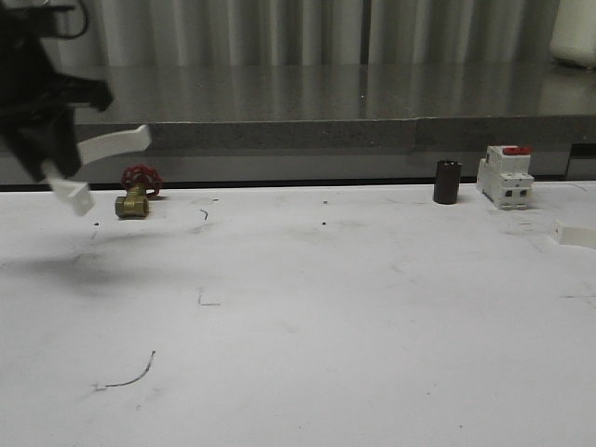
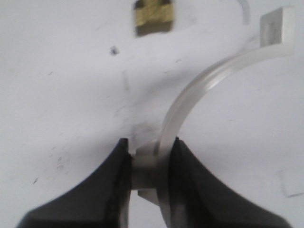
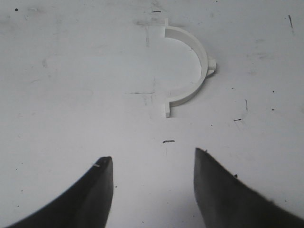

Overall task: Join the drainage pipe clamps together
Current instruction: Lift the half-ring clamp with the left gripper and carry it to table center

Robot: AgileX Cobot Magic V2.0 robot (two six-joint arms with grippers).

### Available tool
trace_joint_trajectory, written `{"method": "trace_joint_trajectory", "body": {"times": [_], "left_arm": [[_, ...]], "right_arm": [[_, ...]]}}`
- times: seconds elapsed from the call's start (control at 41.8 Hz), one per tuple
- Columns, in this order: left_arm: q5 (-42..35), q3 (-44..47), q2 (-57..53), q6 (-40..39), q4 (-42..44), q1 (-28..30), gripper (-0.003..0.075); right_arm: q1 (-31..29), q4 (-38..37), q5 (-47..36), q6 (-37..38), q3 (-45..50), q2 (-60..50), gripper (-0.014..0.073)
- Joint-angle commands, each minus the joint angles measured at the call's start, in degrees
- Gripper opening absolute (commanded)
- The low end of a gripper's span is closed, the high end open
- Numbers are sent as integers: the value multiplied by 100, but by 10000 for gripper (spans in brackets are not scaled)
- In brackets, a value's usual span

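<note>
My left gripper (image 1: pixel 56 172) hangs above the table's far left, shut on one white half-ring drainage pipe clamp (image 1: pixel 112 144). In the left wrist view the black fingers (image 2: pixel 190 180) pinch the clamp (image 2: pixel 190 88) at the middle of its arc. Its arc curves away to a free tab, clear of the table. The second clamp (image 3: pixel 190 61) lies flat on the white table ahead of my right gripper (image 3: pixel 152 154). That gripper is open, with bare table between its fingers. A white piece (image 1: pixel 575 235) at the table's right edge looks like this clamp's end.
A brass valve with a red handwheel (image 1: pixel 138 193) stands just right of the held clamp, and its brass body (image 2: pixel 153 18) shows below the left gripper. A black cylinder (image 1: pixel 447 182) and a white circuit breaker (image 1: pixel 506 177) stand at the back right. A grey ledge (image 1: pixel 326 135) borders the table's far edge.
</note>
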Motion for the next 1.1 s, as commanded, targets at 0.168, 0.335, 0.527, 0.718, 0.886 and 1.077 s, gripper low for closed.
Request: {"method": "trace_joint_trajectory", "body": {"times": [0.168, 0.335, 0.527, 0.718, 0.886, 1.077], "left_arm": [[292, -1204, -56, -773, 200, -1198, 40], [499, -1763, 457, -2058, 962, -1830, 43], [475, -2112, 994, -3267, 1611, -2387, 43], [318, -2179, 1382, -4326, 1528, -2554, 43], [209, -2179, 1673, -4356, 1473, -2658, 43], [160, -2179, 1917, -4380, 1383, -2681, 43]], "right_arm": [[-35, -45, -296, 15, -157, 3, 420], [-35, -45, -296, 15, -157, 3, 420], [-35, -45, -296, 15, -157, 3, 420], [-35, -45, -296, 15, -157, 3, 420], [-35, -45, -296, 15, -157, 3, 420], [-35, -45, -296, 15, -157, 3, 420]]}}
